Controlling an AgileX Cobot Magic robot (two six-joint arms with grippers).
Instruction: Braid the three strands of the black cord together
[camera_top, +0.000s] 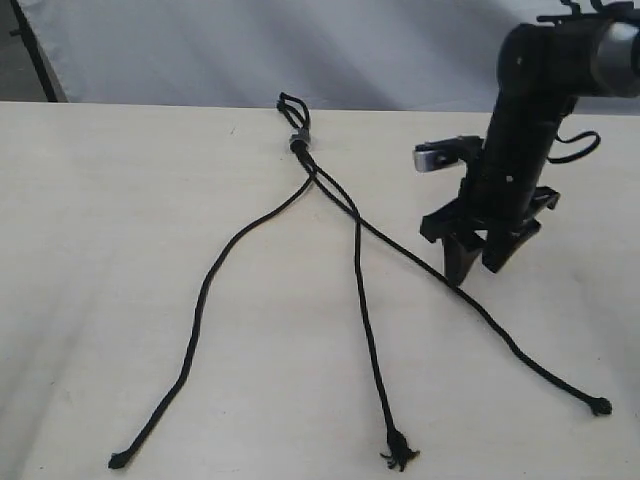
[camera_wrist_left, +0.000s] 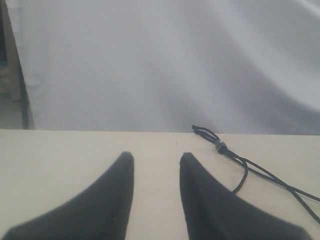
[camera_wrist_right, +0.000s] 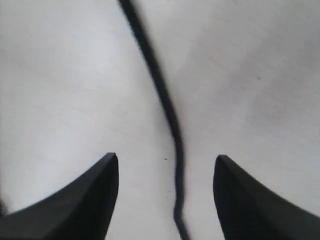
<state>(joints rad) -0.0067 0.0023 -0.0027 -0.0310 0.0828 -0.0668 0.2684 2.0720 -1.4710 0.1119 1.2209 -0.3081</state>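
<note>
Cord (camera_top: 312, 168) is laid flat on table (camera_top: 90, 200), three strands (camera_top: 368, 320) fanned from grey band (camera_top: 298, 140) | right gripper (camera_top: 478, 268) jaws spread, poised over strand rightmost of band | left gripper (camera_wrist_left: 156, 156) jaws parted, nothing held, short of band | judged light, limp, grippy; best pinched mid-strand, away from band

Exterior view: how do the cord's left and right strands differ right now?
The left strand bows outward in a curve; the right strand runs nearly straight. The right strand lies between the open fingers of the right gripper; the left strand has no gripper near it. Both are thin, black, knot-tipped and meet at the grey band.
</note>
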